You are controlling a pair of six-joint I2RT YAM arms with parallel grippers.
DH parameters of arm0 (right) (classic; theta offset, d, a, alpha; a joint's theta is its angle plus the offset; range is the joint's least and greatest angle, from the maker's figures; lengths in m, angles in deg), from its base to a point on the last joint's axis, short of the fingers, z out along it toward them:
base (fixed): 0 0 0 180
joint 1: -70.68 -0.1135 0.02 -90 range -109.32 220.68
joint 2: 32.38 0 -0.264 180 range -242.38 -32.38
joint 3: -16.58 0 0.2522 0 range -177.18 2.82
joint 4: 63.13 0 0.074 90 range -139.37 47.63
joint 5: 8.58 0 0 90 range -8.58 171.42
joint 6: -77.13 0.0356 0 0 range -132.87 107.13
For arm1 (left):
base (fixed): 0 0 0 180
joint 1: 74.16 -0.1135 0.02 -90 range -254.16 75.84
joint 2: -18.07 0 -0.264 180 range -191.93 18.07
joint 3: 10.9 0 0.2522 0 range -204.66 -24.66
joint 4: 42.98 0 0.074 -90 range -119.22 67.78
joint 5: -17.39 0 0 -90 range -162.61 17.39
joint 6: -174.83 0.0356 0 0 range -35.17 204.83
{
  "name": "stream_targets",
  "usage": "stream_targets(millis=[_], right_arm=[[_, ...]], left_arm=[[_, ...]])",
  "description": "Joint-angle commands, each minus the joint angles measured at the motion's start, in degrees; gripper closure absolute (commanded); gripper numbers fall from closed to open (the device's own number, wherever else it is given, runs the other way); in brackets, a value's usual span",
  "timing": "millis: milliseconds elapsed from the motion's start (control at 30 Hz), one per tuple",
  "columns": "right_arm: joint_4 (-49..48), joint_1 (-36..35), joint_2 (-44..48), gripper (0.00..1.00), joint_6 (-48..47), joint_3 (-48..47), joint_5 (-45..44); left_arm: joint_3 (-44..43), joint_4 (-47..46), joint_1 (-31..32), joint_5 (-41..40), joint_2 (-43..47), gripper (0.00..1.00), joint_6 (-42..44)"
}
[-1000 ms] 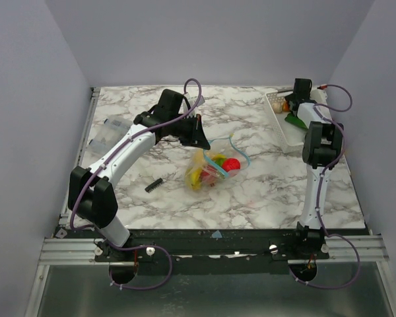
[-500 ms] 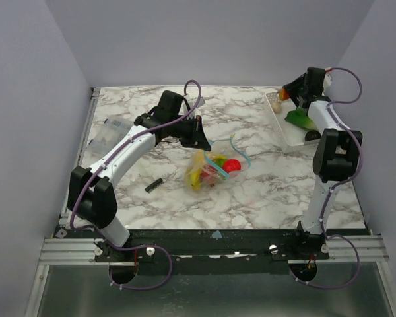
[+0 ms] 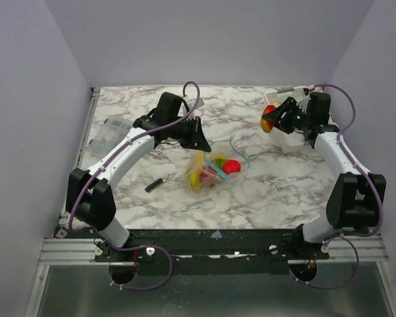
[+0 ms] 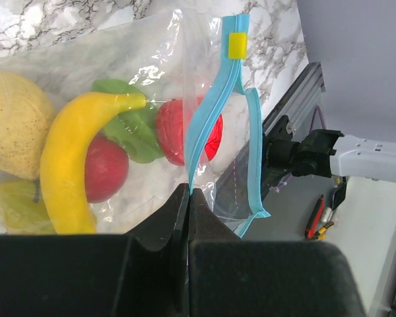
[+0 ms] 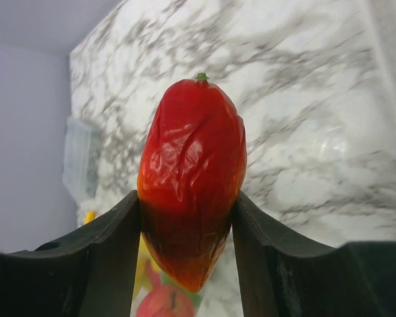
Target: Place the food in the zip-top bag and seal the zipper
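Your left claw (image 4: pixel 188 195) is clenched tight on one lip of the clear, floppy plastic zip-top bag (image 4: pixel 138 59), pinching it right at the thin teal-blue zipper strip (image 4: pixel 211 125). The other lip bows away from the fingers, so the mouth gapes. Your right claw (image 5: pixel 188 218) is grasping a wrinkled red plastic toy pepper (image 5: pixel 193 165) between both fingers, stem end pointing away from the claw, above the marble table (image 5: pixel 303 79).

A second ago that claw sat over the white tray (image 3: pixel 290 137). It has since swung out with the pepper, the tray just behind it and the bag well ahead. The left claw and the bag have not shifted.

Count: one bag and one yellow slider tab (image 4: pixel 237 46). There are six toy pieces (image 4: pixel 72 165) inside the bag, ahead of the left claw: two yellow, two red, two green. One pepper is in the right claw.
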Motion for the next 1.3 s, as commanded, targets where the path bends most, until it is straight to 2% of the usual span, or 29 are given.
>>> stream_targets(millis=[0,200,300,533,633,867,1033,1200,1267], right_arm=[[4.06,-2.14,10.94,0.82,-3.16,3.83,10.73],[9.62,-12.16,21.05,0.75,-4.08,5.79,14.03],[10.42,-15.71,23.97,0.73,-3.13,7.24,17.25],[16.91,-18.91,27.76,0.71,-4.67,11.14,18.66],[16.47,-19.79,28.62,0.71,-4.18,13.53,19.94],[16.59,-22.12,26.71,0.70,-3.53,15.82,19.60],[14.17,-23.86,22.85,0.64,-0.46,14.95,18.91],[10.27,-24.84,18.59,0.61,8.56,15.07,13.30],[9.20,-25.21,17.95,0.53,10.82,15.00,10.23]], left_arm=[[1.88,-2.54,0.18,2.28,2.53,1.00,-2.44],[2.80,-3.65,0.22,3.75,3.08,1.00,-3.90],[1.61,-2.08,0.23,2.69,3.25,1.00,-1.97],[0.65,-0.03,0.05,-1.75,4.73,1.00,2.26],[0.52,0.58,0.01,-3.45,3.80,1.00,3.32],[0.56,-0.39,0.07,-3.32,3.41,1.00,3.39],[0.77,-0.88,1.44,-4.39,4.05,1.00,2.90],[0.98,-0.90,2.85,-5.94,3.84,1.00,1.01],[1.05,-1.26,2.95,-6.09,3.78,1.00,-0.29]])
